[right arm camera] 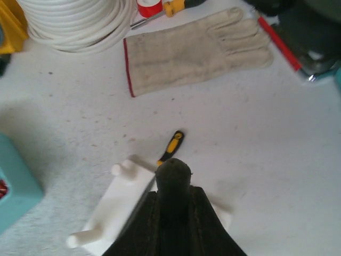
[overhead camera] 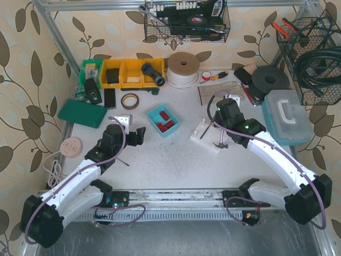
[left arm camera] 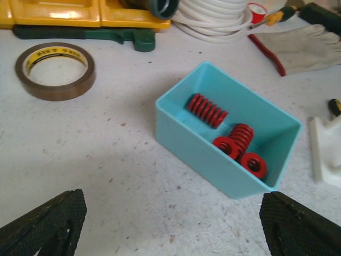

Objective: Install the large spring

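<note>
Springs, red coiled steel, inside turquoise plastic bin: likely stiff, light, roll-prone; grip across mid-coils. Left hand near bin, spread wide; right hand closed.

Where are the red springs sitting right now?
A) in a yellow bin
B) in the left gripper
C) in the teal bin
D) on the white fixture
C: the red springs all lie inside the teal bin, while the left gripper hangs open and empty short of it.
</note>
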{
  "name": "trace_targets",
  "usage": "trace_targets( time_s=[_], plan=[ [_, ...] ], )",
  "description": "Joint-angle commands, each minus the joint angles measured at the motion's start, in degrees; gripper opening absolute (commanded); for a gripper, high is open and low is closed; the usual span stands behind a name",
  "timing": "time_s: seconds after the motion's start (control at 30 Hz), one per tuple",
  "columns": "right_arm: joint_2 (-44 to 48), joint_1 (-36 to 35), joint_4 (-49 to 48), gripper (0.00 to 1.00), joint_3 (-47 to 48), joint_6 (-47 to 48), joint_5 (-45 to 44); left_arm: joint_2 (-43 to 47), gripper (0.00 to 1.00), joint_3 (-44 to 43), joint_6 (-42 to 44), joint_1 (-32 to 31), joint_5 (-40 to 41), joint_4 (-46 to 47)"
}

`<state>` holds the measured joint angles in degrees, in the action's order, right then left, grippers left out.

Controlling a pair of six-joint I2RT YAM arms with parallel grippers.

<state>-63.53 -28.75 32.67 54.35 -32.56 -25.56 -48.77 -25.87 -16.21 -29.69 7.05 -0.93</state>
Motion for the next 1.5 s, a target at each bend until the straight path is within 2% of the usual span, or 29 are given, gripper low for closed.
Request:
trace_targets(
  time_s=[0.0, 0.17, 0.33, 0.43, 0.63, 0.83, 1.2, 1.33, 1.4, 1.47],
  plan=[
    [-3.73, 3.50, 3.46, 0.00, 4.64, 15.44, -3.19, 0.70, 0.90, 1.46, 2.04, -0.36, -6.87, 6.48],
    [-9.61, 11.32, 5.27, 0.00, 9.74, 23.62, 1.82, 2.76, 0.90, 3.63, 2.56, -0.43, -12.35, 10.65],
    [-14.99, 14.16, 4.91, 0.00, 11.76, 29.94, -4.24, 4.09, 0.89, 5.12, 2.95, -0.85, -15.84, 13.84],
    [-20.45, 17.16, 4.88, 0.00, 13.43, 32.31, -4.62, 4.38, 0.90, 5.41, 3.11, -0.99, -16.51, 14.35],
    [-29.86, 23.53, 3.44, 0.00, 15.92, 33.26, -0.66, 4.67, 0.90, 5.64, 3.11, -1.18, -16.42, 14.93],
    [-34.58, 27.31, 0.20, 0.00, 15.27, 33.10, 4.72, 5.50, 0.90, 5.89, 3.17, -1.26, -15.67, 15.06],
    [-42.79, 29.25, -2.59, 0.00, 15.79, 29.92, 9.26, 5.16, 0.90, 5.85, 2.87, -1.37, -15.48, 15.10],
    [-45.77, 29.36, -2.56, 0.13, 16.38, 29.33, 10.01, 4.57, 0.90, 5.66, 3.32, -1.37, -14.57, 14.78],
    [-46.13, 29.31, -2.74, 0.29, 16.40, 28.78, 10.99, 4.77, 0.89, 5.86, 3.29, -1.34, -14.35, 14.75],
    [-45.89, 29.36, -2.78, 0.37, 16.19, 28.19, 11.09, 5.16, 0.90, 6.14, 3.24, -1.33, -14.30, 15.04]
  ],
)
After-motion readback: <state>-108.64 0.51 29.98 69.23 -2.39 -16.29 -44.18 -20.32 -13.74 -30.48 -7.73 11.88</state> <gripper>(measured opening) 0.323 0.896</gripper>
